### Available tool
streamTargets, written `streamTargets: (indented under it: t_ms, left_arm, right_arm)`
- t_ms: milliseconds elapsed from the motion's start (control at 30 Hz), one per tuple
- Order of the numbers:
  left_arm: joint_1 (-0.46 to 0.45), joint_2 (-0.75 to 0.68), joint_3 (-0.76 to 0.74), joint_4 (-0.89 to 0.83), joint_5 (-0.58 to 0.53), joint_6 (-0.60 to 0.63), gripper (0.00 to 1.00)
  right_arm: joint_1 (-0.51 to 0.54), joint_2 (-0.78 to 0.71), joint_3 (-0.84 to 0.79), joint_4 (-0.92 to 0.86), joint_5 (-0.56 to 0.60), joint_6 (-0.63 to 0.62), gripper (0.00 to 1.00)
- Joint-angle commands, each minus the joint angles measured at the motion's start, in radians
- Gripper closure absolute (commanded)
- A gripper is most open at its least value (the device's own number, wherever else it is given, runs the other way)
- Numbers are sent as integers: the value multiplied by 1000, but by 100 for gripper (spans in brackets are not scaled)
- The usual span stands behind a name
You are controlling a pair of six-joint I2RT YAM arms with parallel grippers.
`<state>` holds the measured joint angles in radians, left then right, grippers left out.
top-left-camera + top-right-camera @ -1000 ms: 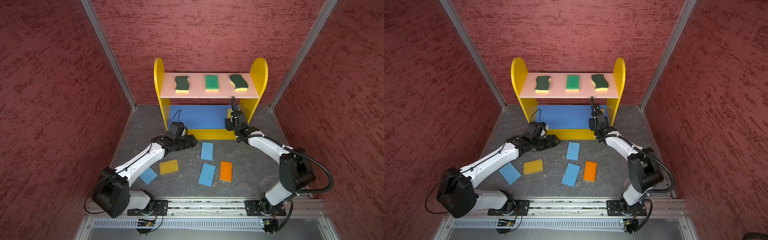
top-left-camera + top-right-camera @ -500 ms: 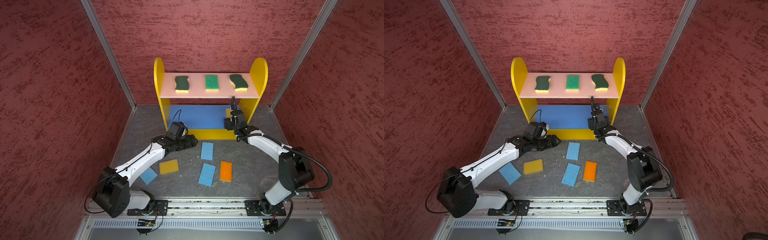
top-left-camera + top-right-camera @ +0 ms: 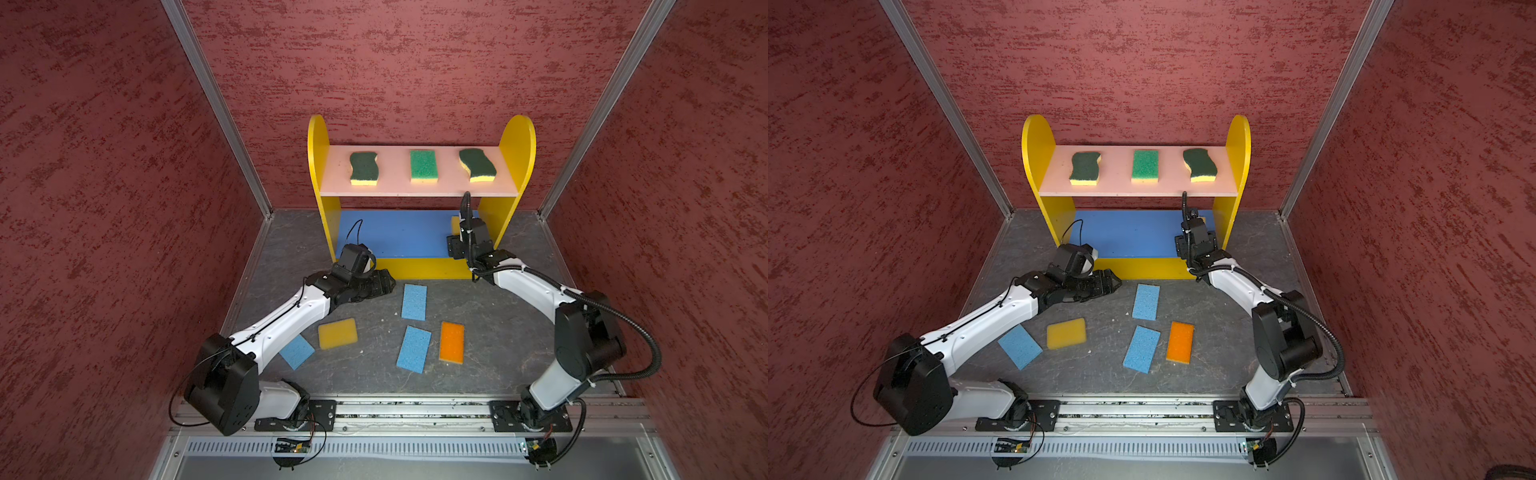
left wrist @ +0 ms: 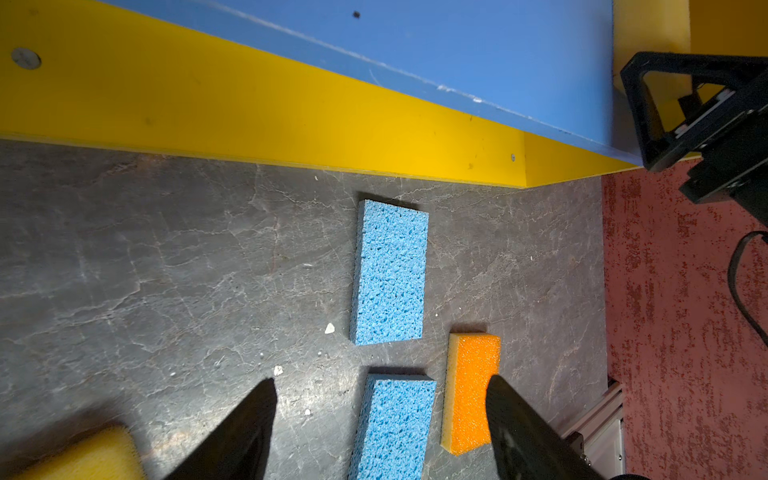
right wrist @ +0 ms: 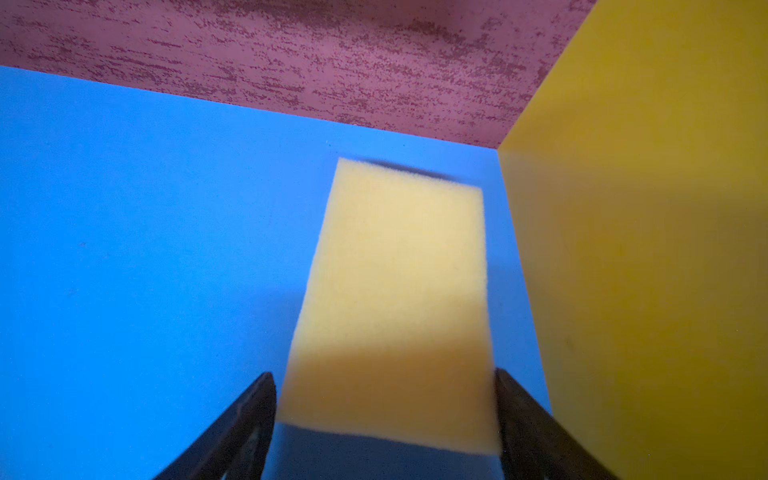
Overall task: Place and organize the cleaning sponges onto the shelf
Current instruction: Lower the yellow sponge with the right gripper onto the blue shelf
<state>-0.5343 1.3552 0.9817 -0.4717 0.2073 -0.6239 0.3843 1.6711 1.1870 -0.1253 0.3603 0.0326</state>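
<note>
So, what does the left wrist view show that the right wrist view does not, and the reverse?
Only left wrist: two blue sponges, the orange sponge and the grey floor below the open left pincer. Only right wrist: the yellow sponge's whole top, over the blue board between the right pincer's fingers. Both: the blue board, the yellow side panel, the right pincer.

Nine sponges show in all, four on the shelf and five on the worktop: two dark-green wavy sponges, one bright green sponge, three blue sponges, two yellow sponges and one orange sponge. The shelf is one unit with three boards, one pink, one blue, one yellow, and two yellow side panels. Two robot arms are in view.
</note>
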Motion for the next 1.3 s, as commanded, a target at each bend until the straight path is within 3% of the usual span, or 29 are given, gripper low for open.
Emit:
streamTargets:
  t_ms: [0, 900, 1267]
  left_arm:
    - [-7, -12, -8, -8, -1, -2, 20]
    - [-6, -51, -11, -41, -19, -7, 20]
    - [-8, -73, -24, -45, -24, -16, 20]
  right_arm:
    - [-13, 21, 42, -44, 23, -14, 19]
    - [-13, -31, -8, -47, -63, -63, 28]
    - [-12, -39, -20, -51, -5, -87, 26]
